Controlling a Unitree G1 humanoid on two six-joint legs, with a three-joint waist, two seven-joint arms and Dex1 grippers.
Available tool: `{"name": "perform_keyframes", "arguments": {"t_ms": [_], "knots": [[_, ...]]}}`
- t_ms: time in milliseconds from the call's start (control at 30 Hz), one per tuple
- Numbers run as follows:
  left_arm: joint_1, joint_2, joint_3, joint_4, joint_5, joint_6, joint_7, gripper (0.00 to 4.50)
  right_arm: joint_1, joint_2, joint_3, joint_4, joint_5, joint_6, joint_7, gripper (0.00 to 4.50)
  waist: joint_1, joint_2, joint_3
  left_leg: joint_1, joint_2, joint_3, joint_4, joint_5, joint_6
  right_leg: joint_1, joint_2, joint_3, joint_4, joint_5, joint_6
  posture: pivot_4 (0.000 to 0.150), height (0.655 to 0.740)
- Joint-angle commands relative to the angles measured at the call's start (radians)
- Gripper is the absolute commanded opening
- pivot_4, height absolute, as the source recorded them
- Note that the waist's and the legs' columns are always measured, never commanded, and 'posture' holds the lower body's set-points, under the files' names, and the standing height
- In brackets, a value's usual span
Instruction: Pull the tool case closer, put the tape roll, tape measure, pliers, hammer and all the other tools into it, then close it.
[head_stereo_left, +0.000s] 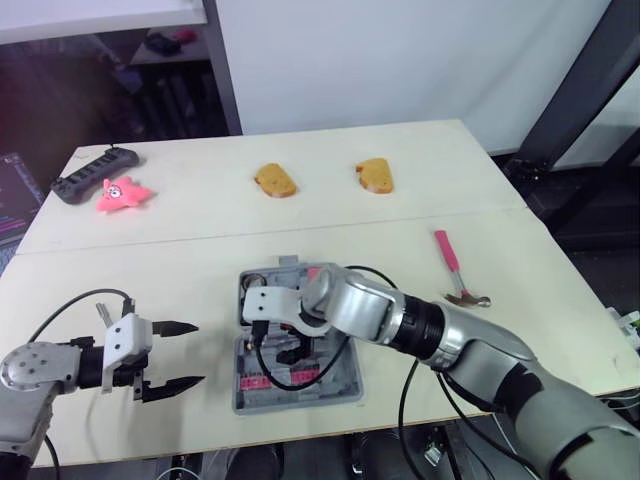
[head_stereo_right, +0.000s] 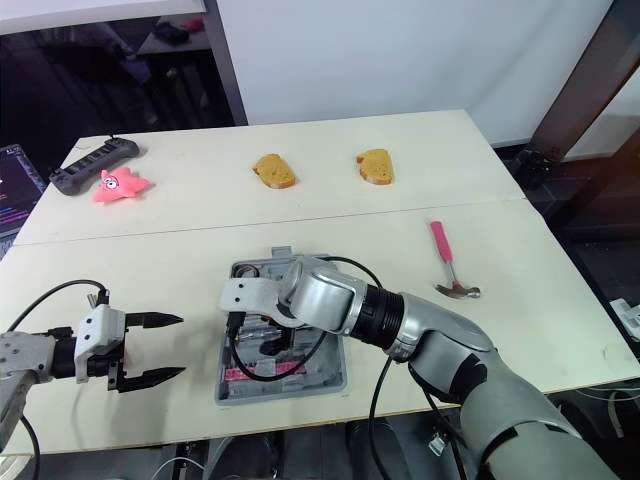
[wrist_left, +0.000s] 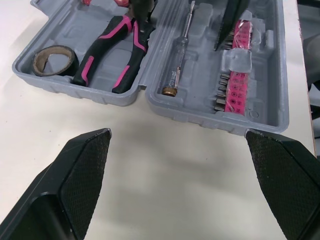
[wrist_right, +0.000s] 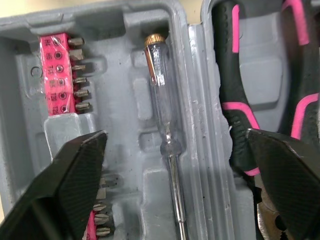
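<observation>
White wall panels back a pale, smooth counter (head_stereo_left: 200, 240) with a seam running across its middle. Near the front edge, about centre, the tool case (wrist_left: 200, 112) lies open and flat, a grey moulded plastic shell with shaped recesses in both halves. One half holds the pliers (wrist_left: 112, 45), their curved handles black with pink stripes, and next to them the tape roll (wrist_left: 52, 60), a dark ring. The other half holds a slim screwdriver (wrist_right: 162, 105) with a clear handle and brass cap, beside a pink strip of bits (wrist_right: 57, 70) under glossy film. The right end effector (wrist_right: 175, 137) hangs low over that half, its textured black fingers spread wide and gripping nothing. The left end effector (head_stereo_left: 197, 353) hovers above bare counter just left of the case, likewise spread wide and empty. The hammer (head_stereo_left: 455, 268), pink-handled with a steel head, lies on the counter well to the right of the case. Along the far side sit two brown bread slices (head_stereo_left: 275, 180), a pink star toy (head_stereo_left: 122, 194) and a black controller (head_stereo_left: 90, 175).
</observation>
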Motion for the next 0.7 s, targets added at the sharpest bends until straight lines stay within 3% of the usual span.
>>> {"name": "perform_keyframes", "arguments": {"t_ms": [33, 233, 367, 567, 700], "knots": [[0.000, 0.008, 0.016, -0.018, -0.007, 0.003, 0.000, 4.50, 0.001, 0.002, -0.051, -0.050, 0.004, -0.005, 0.008, 4.47, 0.000, 0.000, 0.000, 0.000, 0.000, 0.000, 0.000, 0.000, 0.000, 0.000, 0.000, 0.000, 0.000, 0.000, 0.000, 0.150, 0.7400], [0.000, 0.008, 0.016, -0.018, -0.008, 0.004, -0.001, 4.50, 0.060, -0.049, -0.103, -0.132, 0.025, -0.033, 0.033, 4.47, 0.001, 0.000, 0.000, 0.000, 0.000, 0.000, 0.000, 0.000, 0.000, 0.000, 0.000, 0.000, 0.000, 0.000, 0.000, 0.150, 0.7400], [-0.003, 0.007, 0.012, -0.015, -0.006, 0.006, -0.001, 4.50, 0.130, -0.060, -0.138, -0.146, 0.029, -0.084, 0.031, 3.12, 0.000, 0.000, 0.000, 0.000, 0.000, 0.000, 0.000, 0.000, 0.000, 0.000, 0.000, 0.000, 0.000, 0.000, 0.000, 0.150, 0.7400], [-0.007, 0.009, 0.013, -0.012, -0.005, 0.009, -0.002, 4.50, 0.194, -0.062, -0.167, -0.107, -0.034, -0.227, -0.016, 0.05, 0.001, 0.000, 0.000, 0.000, 0.000, 0.000, 0.000, 0.000, 0.000, 0.000, 0.000, 0.000, 0.000, 0.000, 0.000, 0.150, 0.7400], [-0.006, 0.009, 0.015, -0.014, -0.004, 0.012, -0.001, 4.50, 0.231, -0.064, -0.175, -0.094, -0.049, -0.251, -0.012, 0.05, 0.002, 0.000, 0.000, 0.000, 0.000, 0.000, 0.000, 0.000, 0.000, 0.000, 0.000, 0.000, 0.000, 0.000, 0.000, 0.150, 0.7400]]}}
